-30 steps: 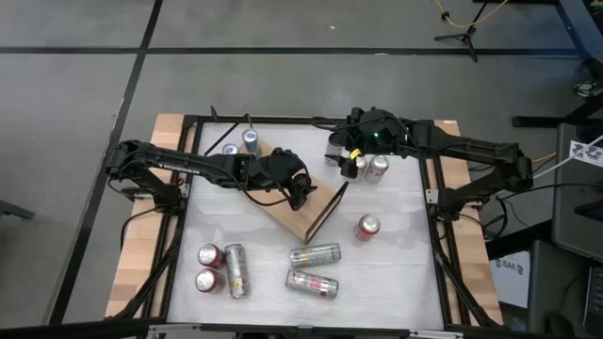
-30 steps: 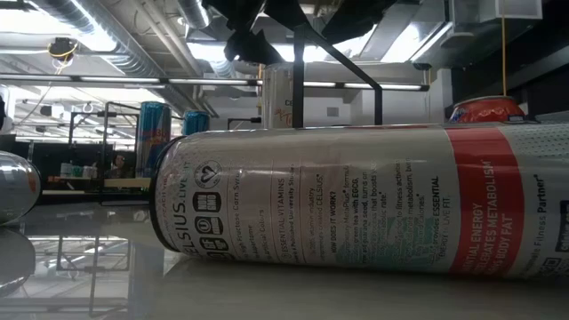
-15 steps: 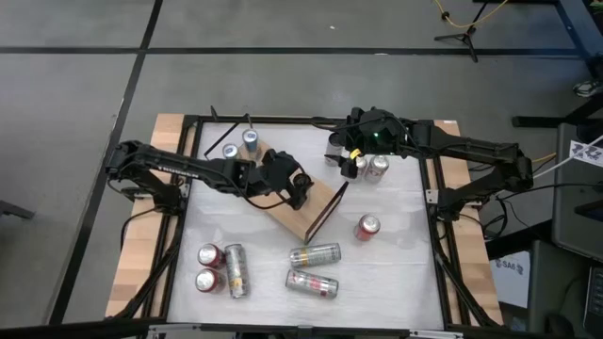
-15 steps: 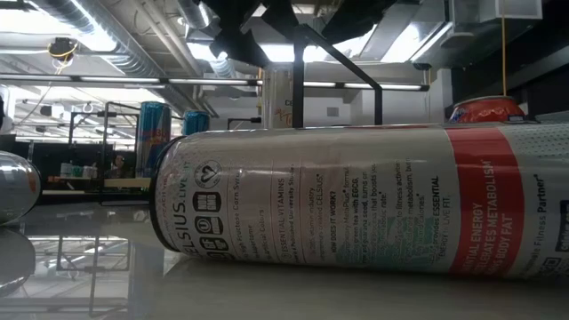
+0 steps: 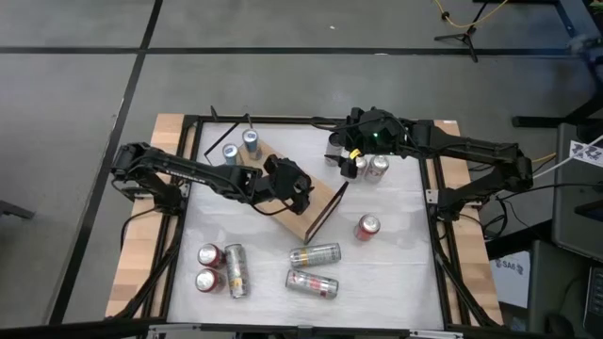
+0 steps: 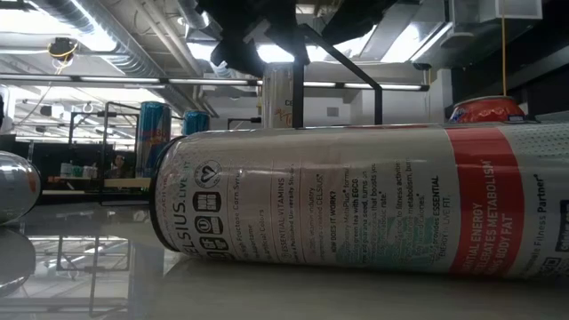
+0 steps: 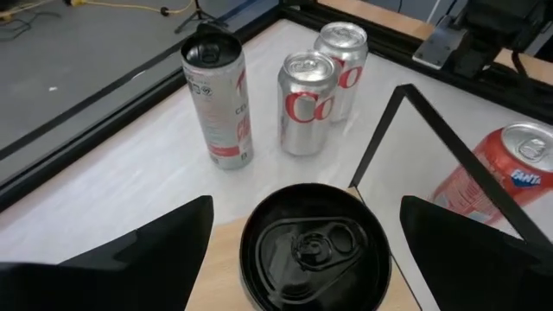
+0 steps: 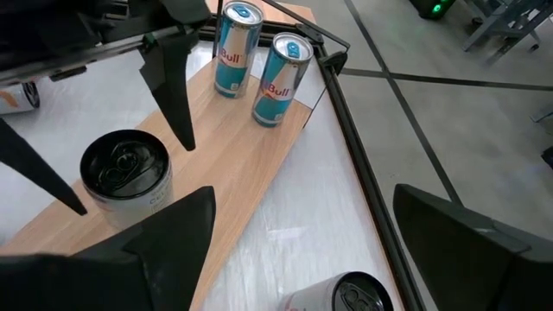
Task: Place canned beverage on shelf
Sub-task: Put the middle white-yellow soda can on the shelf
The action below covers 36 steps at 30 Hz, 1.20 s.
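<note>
The shelf [image 5: 303, 215] is a light wooden board on a thin black frame, lying slantwise at mid-table. A black-topped can [image 7: 315, 250] stands upright on the board; it also shows in the right wrist view [image 8: 125, 177]. My left gripper [image 5: 294, 193] hovers over it, open, with one finger on each side of the can and a gap to both [image 7: 307, 206]. Two blue Red Bull cans [image 8: 259, 52] stand on the board's far end. My right gripper [image 5: 342, 162] is open and empty [image 8: 302, 225] beyond the shelf's right end, near three upright cans.
A tall silver can [image 7: 216, 99] and two Coke cans [image 7: 307, 104] stand by my right gripper. An orange Fanta can [image 5: 366, 226] stands right of the shelf. Several cans lie or stand near the front edge [image 5: 315, 254], [image 5: 209, 255]; one lying can [image 6: 356, 196] fills the low view.
My left gripper has sunk a little, staying over the shelf. The cans and the shelf have kept still.
</note>
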Tool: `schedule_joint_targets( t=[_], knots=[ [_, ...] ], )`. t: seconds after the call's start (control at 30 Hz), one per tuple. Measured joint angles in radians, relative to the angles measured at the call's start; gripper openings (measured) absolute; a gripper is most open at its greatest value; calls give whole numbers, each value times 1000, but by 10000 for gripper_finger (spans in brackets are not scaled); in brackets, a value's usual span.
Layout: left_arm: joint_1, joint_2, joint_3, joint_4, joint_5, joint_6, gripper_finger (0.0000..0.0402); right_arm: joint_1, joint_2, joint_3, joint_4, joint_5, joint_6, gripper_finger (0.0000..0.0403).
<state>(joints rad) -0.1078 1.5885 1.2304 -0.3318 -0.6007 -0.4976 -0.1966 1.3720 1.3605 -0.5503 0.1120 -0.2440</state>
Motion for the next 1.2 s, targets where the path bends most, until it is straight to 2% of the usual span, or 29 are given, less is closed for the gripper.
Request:
schedule_joint_targets(
  t=[0.33,0.63,0.77,1.03,1.2],
  knots=[
    [0,14,0,-62,-9,-51,364,0,0,0,1,0,0,349],
    [0,46,0,-53,-12,-47,361,0,1,0,1,0,0,349],
    [0,45,0,-47,-12,-45,334,0,1,0,1,0,0,349],
    [0,44,0,-47,15,-32,251,0,1,0,1,0,0,349],
    [8,27,0,-55,40,35,237,0,1,0,2,0,0,349]
  ],
)
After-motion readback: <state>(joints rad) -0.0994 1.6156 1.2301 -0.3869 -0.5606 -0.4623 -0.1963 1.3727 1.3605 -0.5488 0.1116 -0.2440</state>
